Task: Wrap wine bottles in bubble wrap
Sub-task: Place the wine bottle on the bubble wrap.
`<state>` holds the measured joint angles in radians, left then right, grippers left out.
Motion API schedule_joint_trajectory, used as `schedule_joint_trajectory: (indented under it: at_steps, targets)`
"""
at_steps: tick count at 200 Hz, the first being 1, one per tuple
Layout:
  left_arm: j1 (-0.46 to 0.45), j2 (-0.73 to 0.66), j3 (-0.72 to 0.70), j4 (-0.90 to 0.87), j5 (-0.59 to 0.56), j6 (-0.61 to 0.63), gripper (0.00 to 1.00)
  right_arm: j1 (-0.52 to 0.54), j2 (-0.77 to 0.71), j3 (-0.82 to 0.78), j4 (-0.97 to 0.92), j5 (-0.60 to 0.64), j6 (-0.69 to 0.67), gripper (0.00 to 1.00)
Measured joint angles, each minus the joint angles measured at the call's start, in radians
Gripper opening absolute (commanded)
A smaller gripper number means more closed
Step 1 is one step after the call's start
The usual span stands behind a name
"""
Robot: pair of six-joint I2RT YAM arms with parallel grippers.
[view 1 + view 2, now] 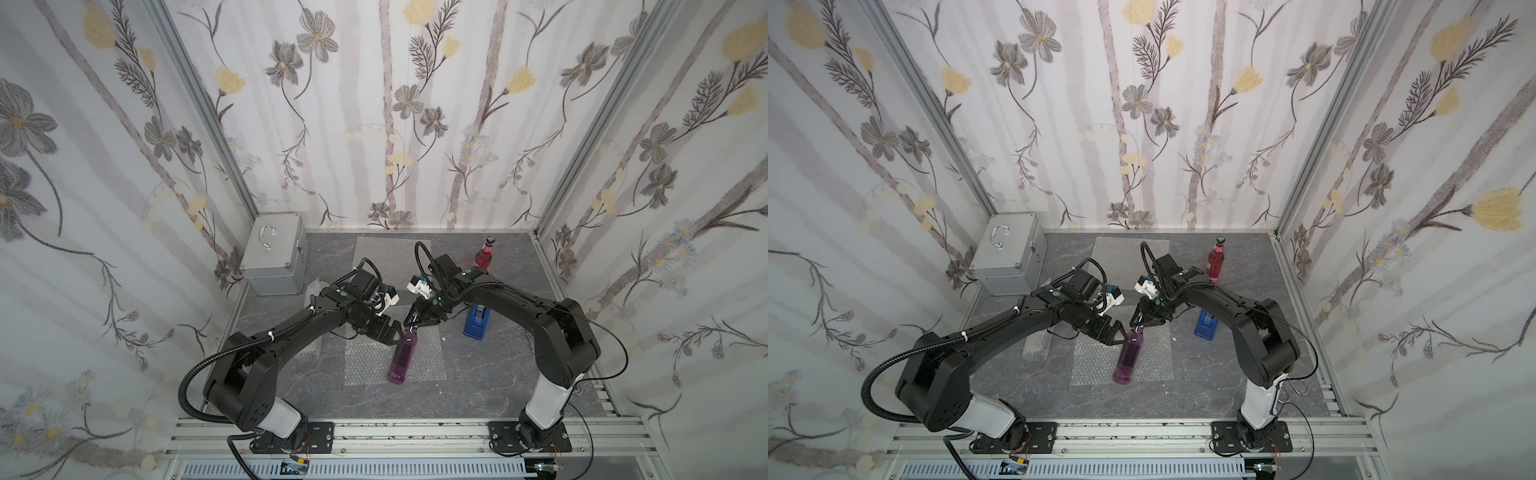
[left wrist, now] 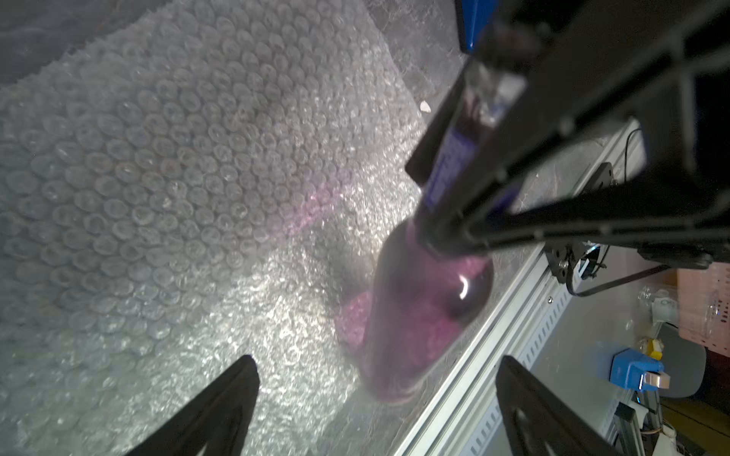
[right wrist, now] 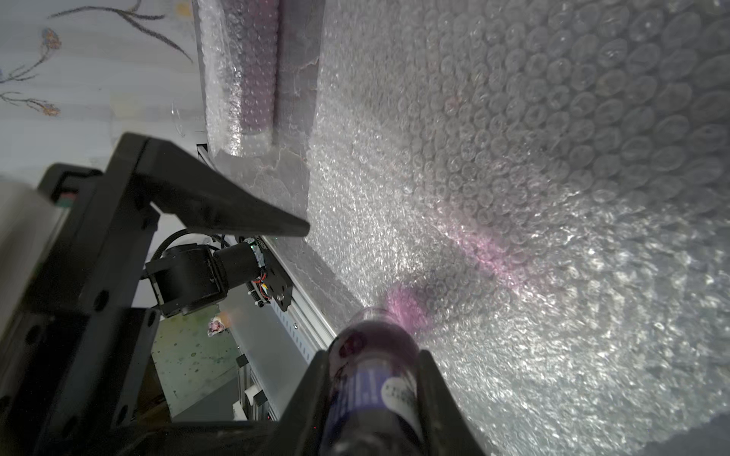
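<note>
- Bottle [image 3: 375, 402] neck fills the near edge of the right wrist view, clamped between the right gripper [image 3: 373, 357] fingers. The body slants away from the fingertips down to the wrap [image 3: 513, 197], where its base seems to rest.
- Farther out past those fingertips, off to one side, lies a wrapped bottle [image 3: 245, 71].
- Left wrist view: the left gripper [image 2: 377, 359] stands with jaws wide apart and empty. The bottle's lower body sits ahead of the gap between them, untouched, with the right gripper on its neck.
- Both top views: the bottle [image 1: 401, 355] [image 1: 1129, 353] leans across the wrap, cap end up in the right gripper, and the left gripper is just beside its shoulder. A red bottle [image 1: 484, 257] stands well behind the right gripper.
- Judged from this: filled glass is stiff, slick, heavy for its size and breakable, so grip the neck or body squarely. The wrap is light and limp, best taken by an edge.
</note>
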<state>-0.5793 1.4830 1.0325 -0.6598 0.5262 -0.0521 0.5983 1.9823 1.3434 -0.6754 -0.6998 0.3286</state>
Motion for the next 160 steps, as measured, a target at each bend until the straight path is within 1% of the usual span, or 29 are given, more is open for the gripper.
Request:
schedule_joint_trajectory:
  at_steps: [13,29,47,77,95,110,121,134,139,146,149,160]
  targets:
    - [0.023,-0.01,-0.025,-0.019,-0.049,0.001,0.74,0.002,0.038,0.026,0.015,0.006,0.004,0.0]
    - [0.058,-0.011,-0.046,-0.032,-0.09,0.004,0.65,0.004,0.09,0.066,0.024,0.027,0.021,0.0]
    - [0.078,0.005,-0.06,-0.024,-0.122,0.004,0.6,0.008,0.144,0.114,0.025,0.063,0.042,0.0]
    - [0.076,0.07,-0.061,-0.016,-0.126,0.002,0.51,0.016,0.231,0.188,0.023,0.168,0.082,0.0]
    - [0.076,0.109,-0.055,-0.004,-0.139,-0.005,0.49,0.025,0.267,0.222,0.021,0.232,0.109,0.13]
    - [0.076,0.141,-0.046,0.006,-0.151,-0.011,0.46,0.036,0.29,0.244,0.022,0.282,0.132,0.3]
    - [0.076,0.167,-0.039,0.013,-0.168,-0.012,0.44,0.047,0.302,0.259,0.021,0.315,0.146,0.39]
    - [0.076,0.191,-0.03,0.013,-0.192,-0.012,0.43,0.064,0.307,0.273,0.015,0.36,0.154,0.51]
    - [0.077,0.199,-0.027,0.014,-0.199,-0.012,0.42,0.071,0.305,0.276,0.014,0.378,0.157,0.58]
    - [0.077,0.208,-0.023,0.014,-0.21,-0.012,0.42,0.08,0.296,0.278,0.015,0.4,0.161,0.63]
    - [0.077,0.212,-0.021,0.016,-0.214,-0.012,0.42,0.084,0.292,0.278,0.014,0.41,0.163,0.68]
    - [0.077,0.224,-0.017,0.017,-0.23,-0.011,0.41,0.103,0.258,0.27,0.008,0.454,0.177,0.72]
